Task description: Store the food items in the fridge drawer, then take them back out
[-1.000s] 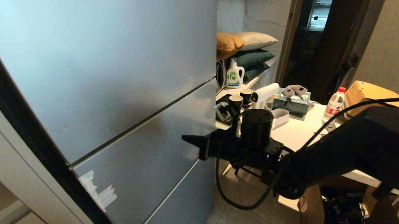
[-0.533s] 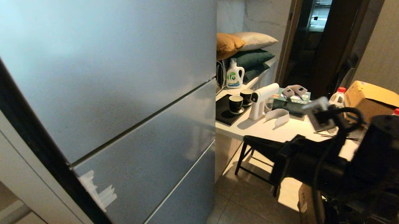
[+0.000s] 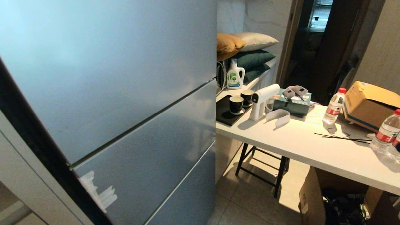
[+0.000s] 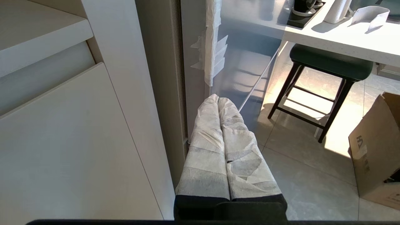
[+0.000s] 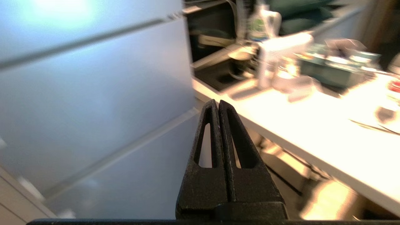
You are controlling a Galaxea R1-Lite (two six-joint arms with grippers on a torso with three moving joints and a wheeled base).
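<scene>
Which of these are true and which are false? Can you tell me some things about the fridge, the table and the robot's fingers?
1. The fridge is shut. True.
2. The right gripper has its fingers spread wide. False: they are pressed together, holding nothing.
3. Two dark cups stand on the white table. True.
4. A potato and a pepper lie on the table. False: neither shows in any view.
5. The left gripper has fingers wrapped in white. True.
</scene>
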